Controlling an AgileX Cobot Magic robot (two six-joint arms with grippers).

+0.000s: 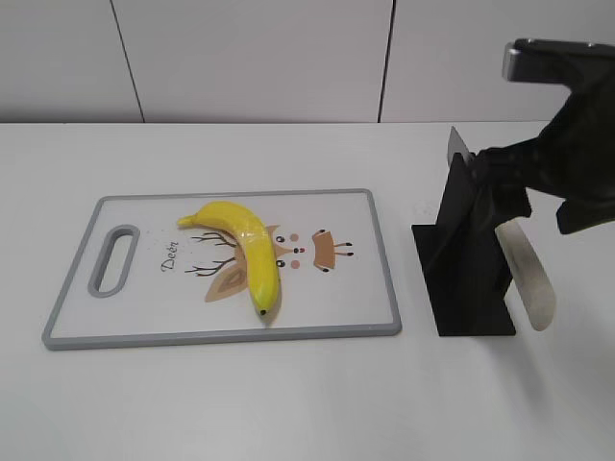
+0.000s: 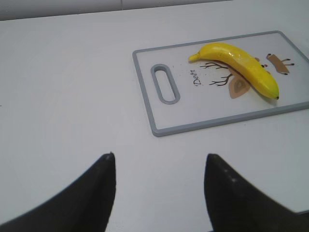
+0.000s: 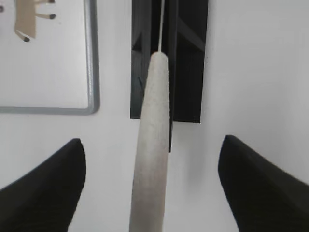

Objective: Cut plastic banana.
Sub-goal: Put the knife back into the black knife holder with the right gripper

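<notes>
Banana [image 1: 246, 246] lies on the cutting board [image 1: 377, 279], long axis diagonal, dark tip toward the near edge. "Deer" is printed beside it. Both claws [image 2: 159, 181] [image 3: 149, 164] gape (the right straddles a knife handle [image 3: 152, 145]).

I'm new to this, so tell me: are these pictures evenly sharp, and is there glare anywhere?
Exterior view: soft even light, small highlights on the glossy yellow plastic banana. Left wrist view: banana sharp, the dark left tool blurred. Right wrist view: the pale speckled knife handle soft.
</notes>
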